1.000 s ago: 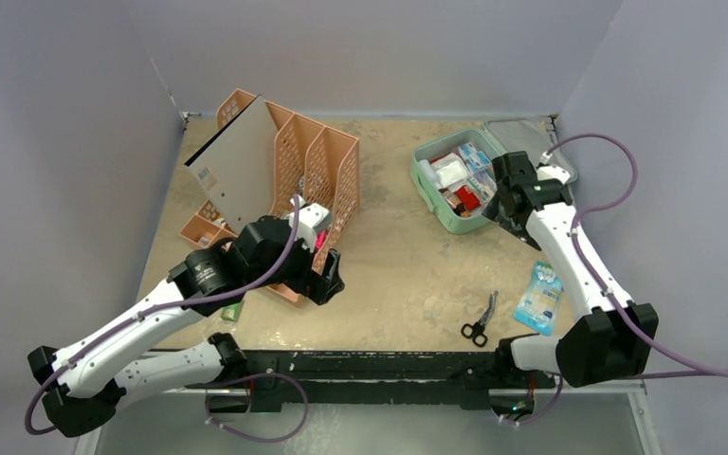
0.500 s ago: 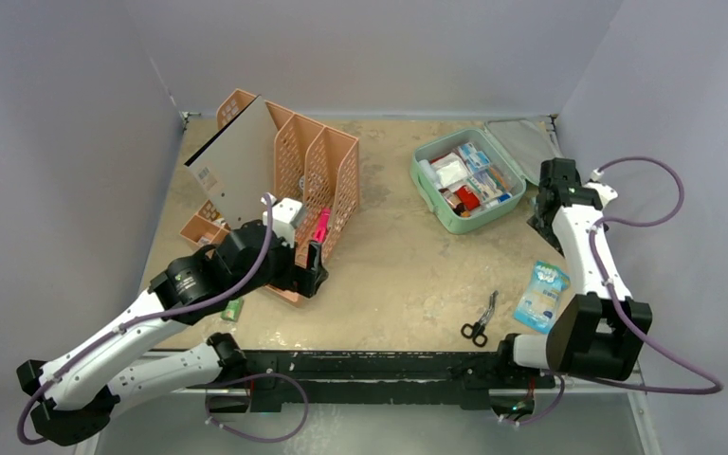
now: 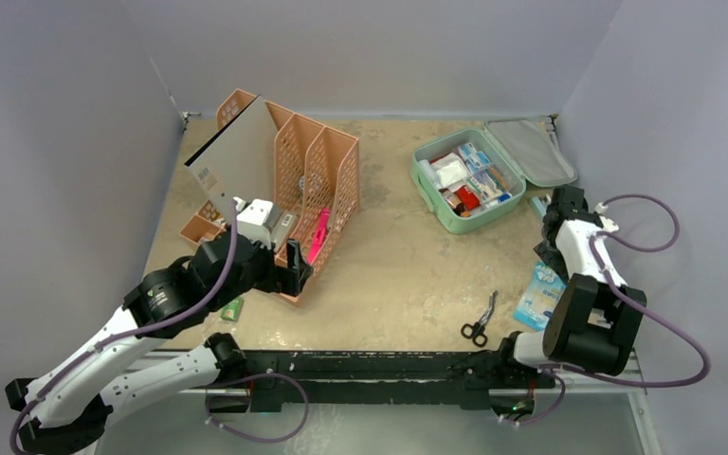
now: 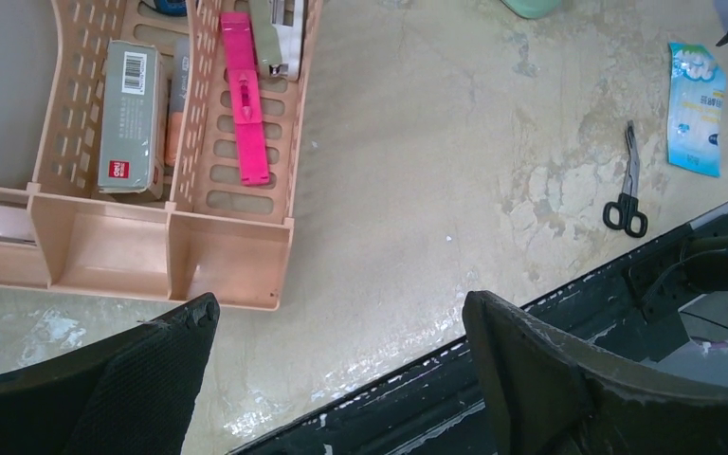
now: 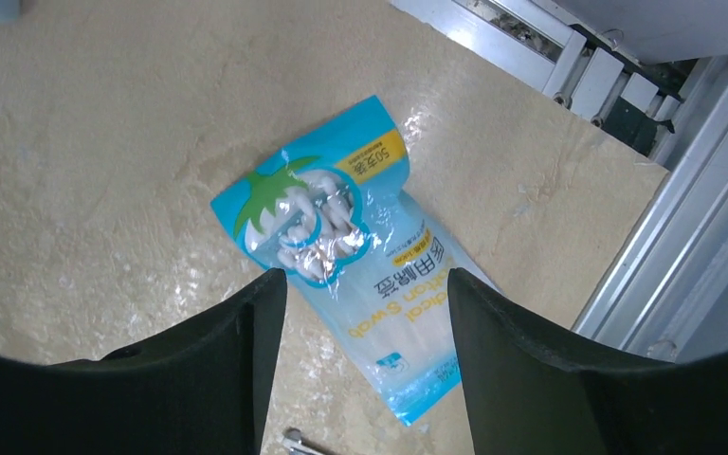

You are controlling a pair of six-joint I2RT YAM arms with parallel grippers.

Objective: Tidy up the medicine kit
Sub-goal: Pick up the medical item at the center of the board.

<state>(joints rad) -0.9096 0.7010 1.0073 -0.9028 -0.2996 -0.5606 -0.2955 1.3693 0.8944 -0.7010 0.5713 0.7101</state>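
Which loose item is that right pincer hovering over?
The blue swab packet, seen between fingers of the right pincer; the black scissors lie farther left.

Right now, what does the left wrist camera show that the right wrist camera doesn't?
Left wrist only: the orange mesh plastic file rack, holding a flat pink bar and a grey barcoded box, plus an edge of the mint-green soft medicine kit. Right wrist only: close detail of the blue plastic swab packet, white swabs behind its clear window. Both: that packet lying flat on the tan tabletop.
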